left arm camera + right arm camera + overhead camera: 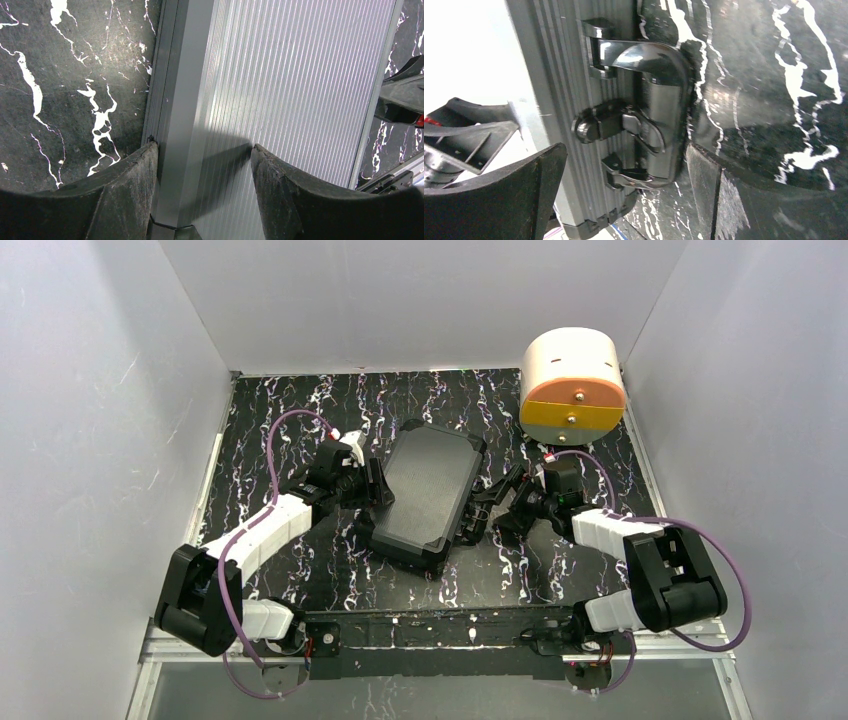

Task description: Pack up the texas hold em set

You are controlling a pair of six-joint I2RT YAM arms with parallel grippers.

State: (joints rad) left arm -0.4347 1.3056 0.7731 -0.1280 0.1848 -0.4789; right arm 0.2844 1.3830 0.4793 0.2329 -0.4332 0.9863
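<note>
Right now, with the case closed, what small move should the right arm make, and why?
Probably ease the right gripper onto the latch and press it home. The briefcase lies closed, the left gripper sits at its opposite edge, and the right jaws stand open beside the handle; whether the latch is caught I cannot tell.

Items before you: one closed black briefcase [425, 495], flat between your left gripper [372, 483] and right gripper [490, 505]; one white-and-orange cylindrical box [572, 388], beyond your right gripper.
</note>
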